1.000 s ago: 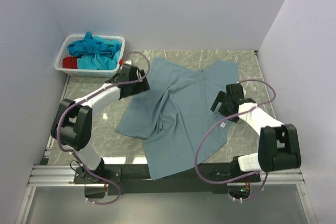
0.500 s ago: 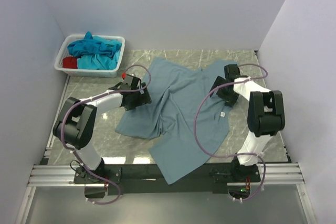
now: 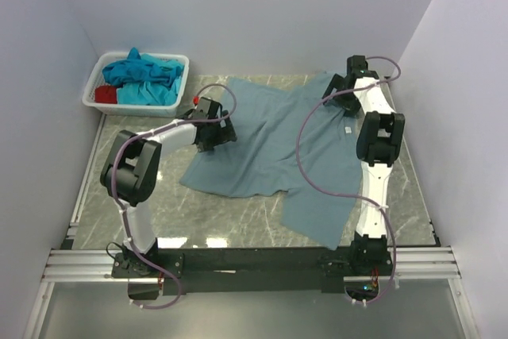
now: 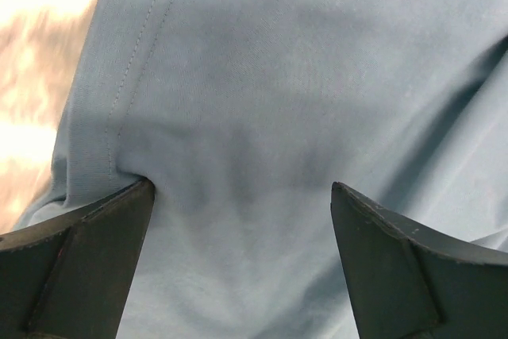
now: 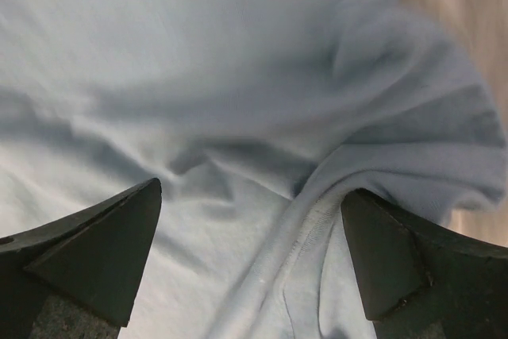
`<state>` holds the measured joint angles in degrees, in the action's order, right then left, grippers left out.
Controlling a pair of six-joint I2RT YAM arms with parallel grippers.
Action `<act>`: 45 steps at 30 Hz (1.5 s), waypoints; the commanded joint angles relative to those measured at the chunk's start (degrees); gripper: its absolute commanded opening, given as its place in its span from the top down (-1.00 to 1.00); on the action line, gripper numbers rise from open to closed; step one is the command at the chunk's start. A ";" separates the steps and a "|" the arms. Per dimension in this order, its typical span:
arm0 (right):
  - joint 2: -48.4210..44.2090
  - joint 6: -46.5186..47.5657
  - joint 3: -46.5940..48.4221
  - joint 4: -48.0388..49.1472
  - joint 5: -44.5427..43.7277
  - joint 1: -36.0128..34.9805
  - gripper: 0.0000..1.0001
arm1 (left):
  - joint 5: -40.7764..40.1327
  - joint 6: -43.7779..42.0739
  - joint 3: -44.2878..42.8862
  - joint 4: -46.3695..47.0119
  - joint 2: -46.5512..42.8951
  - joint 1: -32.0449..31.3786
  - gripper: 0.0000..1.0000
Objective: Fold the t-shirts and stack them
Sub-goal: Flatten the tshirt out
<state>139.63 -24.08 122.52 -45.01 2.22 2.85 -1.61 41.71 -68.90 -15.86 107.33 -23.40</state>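
A dusty grey-blue t-shirt [image 3: 278, 144] lies spread on the marble table, its small white neck label [image 3: 348, 129] showing at the right. My left gripper [image 3: 219, 134] rests on the shirt's left part. Its jaws are open, with smooth cloth [image 4: 262, 101] and a stitched hem between them [image 4: 242, 186]. My right gripper [image 3: 332, 94] is stretched to the shirt's far right corner. Its jaws [image 5: 252, 192] are open over a bunched seam fold [image 5: 317, 212]. Turquoise shirts [image 3: 143, 77] and a red shirt [image 3: 105, 94] lie in the basket.
The white plastic basket [image 3: 176, 59] stands at the far left corner. Bare marble [image 3: 230, 220] shows in front of the shirt and at the left. White walls close in the table on three sides. The metal rail [image 3: 254, 263] runs along the near edge.
The shirt has slid away from the near edge and lies flatter. My right arm has reached out to the far right corner. My left gripper has shifted slightly right on the cloth.
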 commanded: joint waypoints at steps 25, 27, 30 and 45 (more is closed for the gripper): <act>-68.76 -10.02 -68.80 30.25 -5.48 0.40 -1.00 | -15.62 12.50 26.00 -14.55 -44.38 2.13 -0.99; -71.07 -11.61 -72.15 31.73 -3.72 0.40 -1.00 | -15.36 16.11 29.33 -15.17 -45.89 2.13 -0.99; -73.62 -12.49 -74.09 32.44 0.41 0.40 -1.00 | -16.06 19.54 32.51 -15.61 -46.25 2.13 -0.99; -73.19 -12.57 -74.97 32.09 2.79 0.40 -1.00 | -14.13 21.30 31.55 -8.40 -30.87 2.30 -0.65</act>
<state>66.57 -36.38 47.22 -15.07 4.43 3.40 -17.96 62.67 -36.40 -27.05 75.00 -21.08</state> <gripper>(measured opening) 0.997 0.845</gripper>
